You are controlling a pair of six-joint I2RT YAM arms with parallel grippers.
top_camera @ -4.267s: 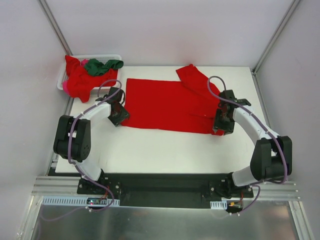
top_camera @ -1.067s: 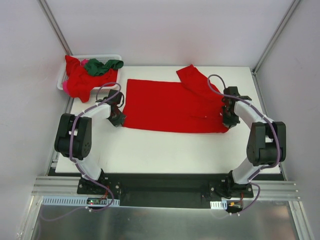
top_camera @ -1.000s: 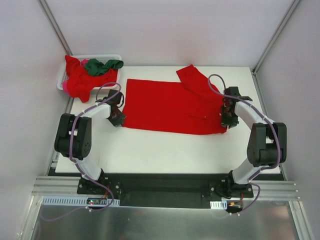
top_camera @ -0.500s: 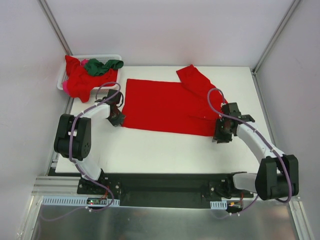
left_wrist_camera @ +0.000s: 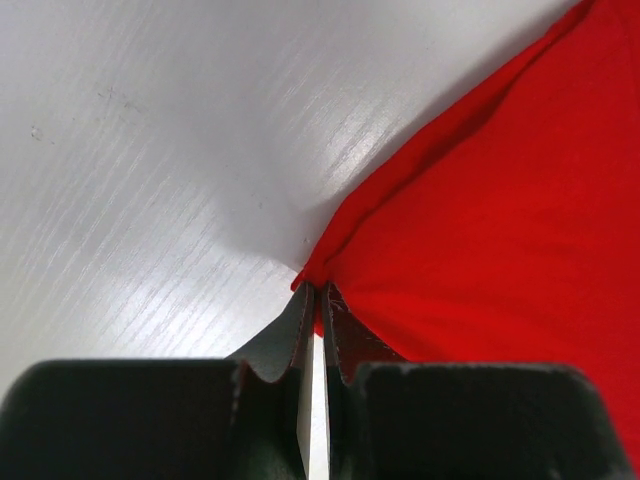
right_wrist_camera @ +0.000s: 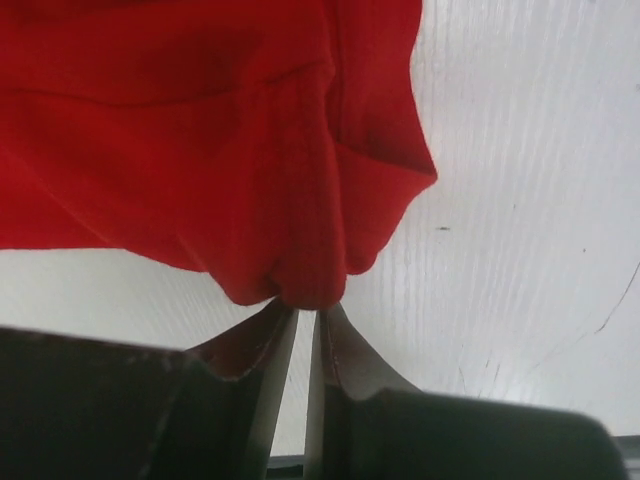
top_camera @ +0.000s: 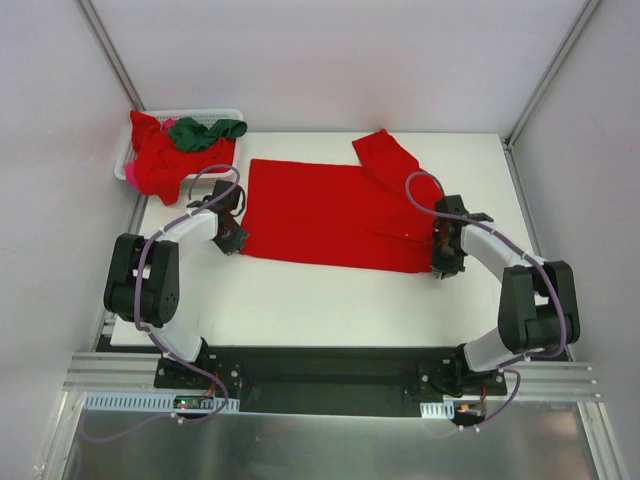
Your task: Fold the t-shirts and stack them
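A red shirt [top_camera: 330, 215] lies spread flat across the middle of the white counter [top_camera: 300, 300], one sleeve angled toward the upper right. The left gripper [left_wrist_camera: 312, 295], clenched, pinches the shirt's lower-left corner. The right gripper [right_wrist_camera: 305, 310], jaws nearly together, nips a bunched fold at the shirt's lower-right corner. In the upper left of the overhead view, more red shirts [top_camera: 158, 160] and a green shirt [top_camera: 205, 130] spill from a white basket [top_camera: 225, 113].
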